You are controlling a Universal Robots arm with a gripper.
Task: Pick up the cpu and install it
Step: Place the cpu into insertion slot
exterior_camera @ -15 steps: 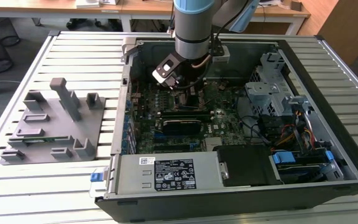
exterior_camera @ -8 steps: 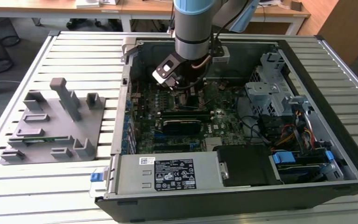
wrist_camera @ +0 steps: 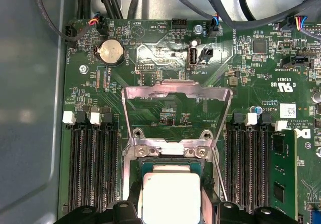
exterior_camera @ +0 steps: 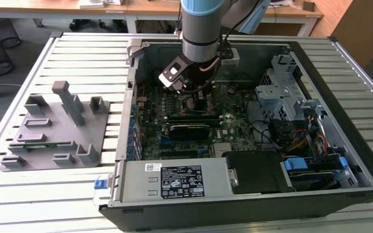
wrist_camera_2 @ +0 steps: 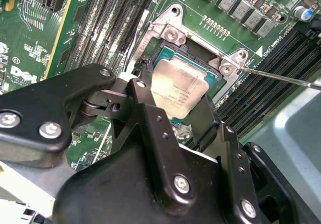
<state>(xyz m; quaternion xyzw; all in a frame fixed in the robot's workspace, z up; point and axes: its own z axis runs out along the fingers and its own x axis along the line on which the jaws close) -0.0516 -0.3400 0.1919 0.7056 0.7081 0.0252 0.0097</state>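
The cpu [wrist_camera_2: 179, 90], a flat square chip with a silver top, sits between my gripper's [wrist_camera_2: 175, 103] two black fingers [wrist_camera_2: 146, 91], right over the black-framed socket [wrist_camera_2: 173, 47] on the green motherboard. In the first wrist view the cpu [wrist_camera: 170, 198] lies just above the socket opening with the gripper [wrist_camera: 170, 213] shut on its two sides. The socket's metal load plate [wrist_camera: 176, 90] stands flipped open and its thin lever [wrist_camera: 218, 171] is swung out. In the exterior view the gripper [exterior_camera: 196, 94] reaches down into the open computer case [exterior_camera: 342, 121] over the board.
Memory slots [wrist_camera: 93, 169] flank the socket on both sides. Cables [wrist_camera: 210, 3] hang near the board's edge. A drive cage [exterior_camera: 283, 92] and the power supply [exterior_camera: 173, 180] crowd the case. A grey fixture block [exterior_camera: 54, 128] with a green memory stick [exterior_camera: 41, 144] stands at the exterior view's left.
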